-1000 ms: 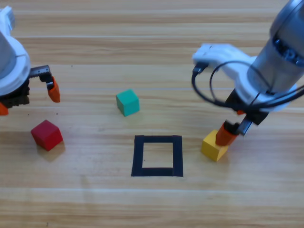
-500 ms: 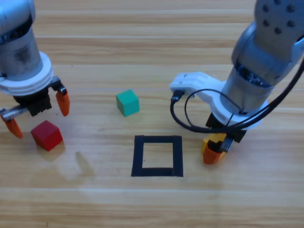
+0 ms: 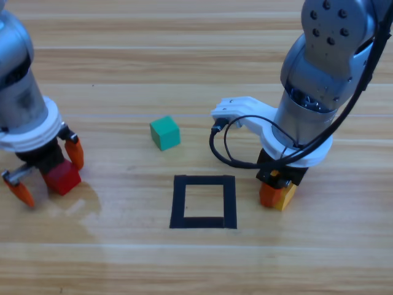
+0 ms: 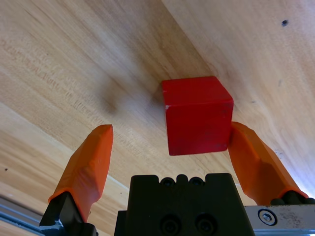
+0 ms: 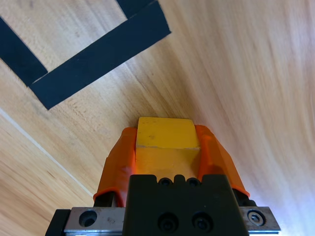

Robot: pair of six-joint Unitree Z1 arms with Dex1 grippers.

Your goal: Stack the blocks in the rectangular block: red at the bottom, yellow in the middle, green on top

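- While the left gripper (image 4: 167,147) hangs low over the table with its jaws spread wide, the red cube (image 4: 198,114) sits between them, touching or nearly touching one jaw and well clear of the other.
- The right gripper (image 5: 167,147) is clamped on the yellow cube (image 5: 166,132), both jaws pressed flat against opposite faces; the cube sits just beside the right edge of the black tape square (image 3: 203,201), at or close to the table.
- The teal-green cube (image 3: 165,133) rests alone on the wooden table (image 3: 184,37), up and to the left of the square, whose opening holds nothing.
- The cubes look rigid, light and matte, so they should not slip or deform; two parallel faces, taken squarely at mid-height, make the best hold.
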